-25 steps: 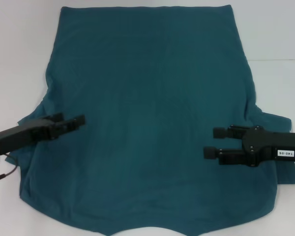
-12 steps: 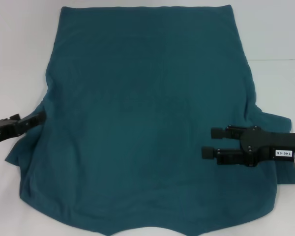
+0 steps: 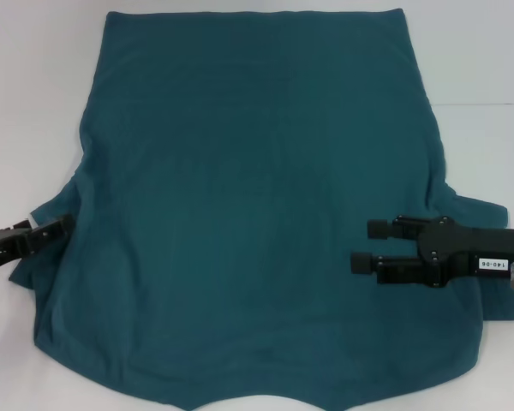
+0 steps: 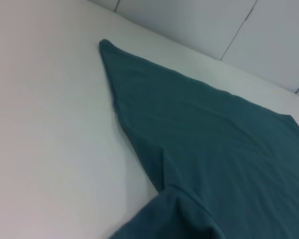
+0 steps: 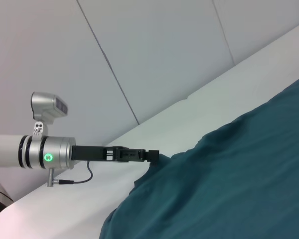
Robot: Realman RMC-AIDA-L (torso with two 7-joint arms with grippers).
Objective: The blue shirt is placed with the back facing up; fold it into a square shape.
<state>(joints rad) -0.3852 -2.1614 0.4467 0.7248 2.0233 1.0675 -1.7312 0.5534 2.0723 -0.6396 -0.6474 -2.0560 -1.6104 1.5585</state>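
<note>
On the white table (image 3: 34, 86) in front of me, the blue shirt (image 3: 257, 197) lies spread flat with its plain back up. It covers most of the surface. The straight hem is at the far edge, and the sleeves stick out at both sides nearer to the robot. The cloth is mostly smooth; I see only soft wrinkles along its left border and close to the right sleeve.

The left gripper (image 3: 62, 224) is at the left edge of the shirt, beside the left sleeve. Its tip reaches the border of the fabric. In the head view the fingers look apart, not fully closed, but I cannot tell if they pinch any cloth. In the right wrist view the same gripper (image 5: 152, 155) shows far off, with its tip right at the raised edge of the sleeve; also here I cannot tell if it has hold of the fabric.

The right gripper (image 3: 368, 245) is over the right part of the shirt, pointing toward the middle. Its two fingers (image 3: 385, 229) are spread apart with a clear gap, and nothing is between them.

The left wrist view shows only the shirt (image 4: 214, 149) on the table (image 4: 50, 124), with a fold of cloth rising near the camera.
</note>
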